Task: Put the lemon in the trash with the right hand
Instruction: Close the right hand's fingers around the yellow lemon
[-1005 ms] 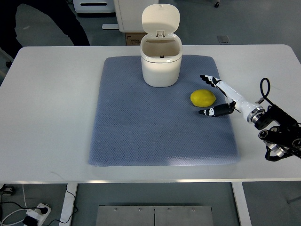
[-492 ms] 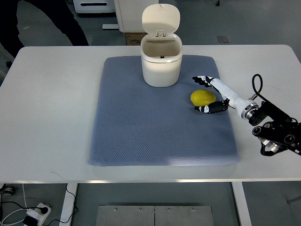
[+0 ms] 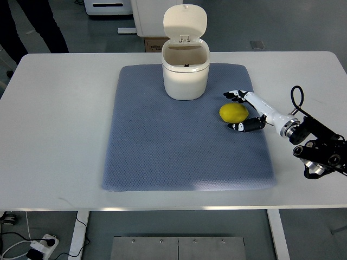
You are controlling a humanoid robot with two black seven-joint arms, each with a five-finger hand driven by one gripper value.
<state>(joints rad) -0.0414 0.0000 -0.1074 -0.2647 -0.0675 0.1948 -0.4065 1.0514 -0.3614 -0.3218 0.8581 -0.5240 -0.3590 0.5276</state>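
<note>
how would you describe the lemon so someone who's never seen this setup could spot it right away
Start at the blue-grey mat on the white table, then the white trash bin with its lid up at the mat's far edge. The lemon lies on the mat to the bin's right, between the spread fingers of the right hand. It is the only yellow thing there.

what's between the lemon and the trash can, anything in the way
Nothing visible. The lemon lies on the blue mat, with only bare mat between it and the trash can, whose lid stands open. The right hand brackets the lemon, fingers spread, the lemon between them.
</note>
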